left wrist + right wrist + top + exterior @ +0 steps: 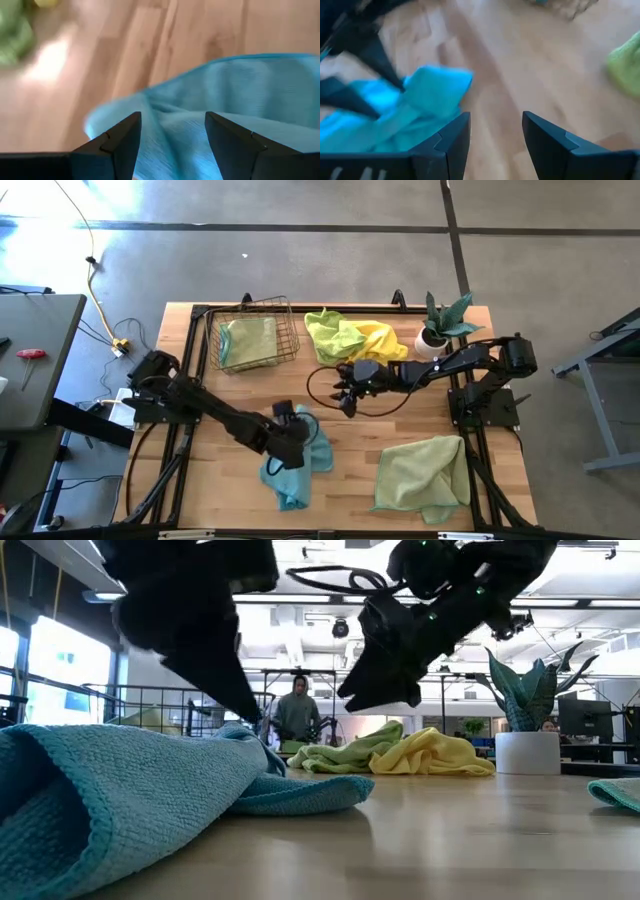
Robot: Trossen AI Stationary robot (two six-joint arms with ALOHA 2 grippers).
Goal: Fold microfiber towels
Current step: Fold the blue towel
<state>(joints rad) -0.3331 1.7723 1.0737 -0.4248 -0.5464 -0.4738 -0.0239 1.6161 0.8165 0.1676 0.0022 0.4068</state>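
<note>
Two dark arms reach in over the wooden table, and the crumpled teal towel near the table's front edge serves as the landmark for everything else. Left of that towel and running back toward the table's left rim lies the left arm, whose left pincer sits right at the towel's upper edge; its wrist view shows the two dark fingers spread apart with blue cloth bunched between and just beyond them, though whether the tips actually pinch the fabric cannot be told. Behind and to the right of the teal towel stretches the right arm, its right pincer hanging above bare wood, jaws parted and holding nothing, with the teal towel lying just ahead of it in its own wrist view. Well to the right of the teal towel, also near the front edge, a pale green towel lies loosely spread. Far behind the teal towel, at the back of the table, a lime green towel and a yellow towel are heaped together, touching. Behind and to the left of the teal towel stands a wire basket with a sage green towel inside it. Beside the yellow towel, farther right, is a small potted plant in a white pot.
</note>
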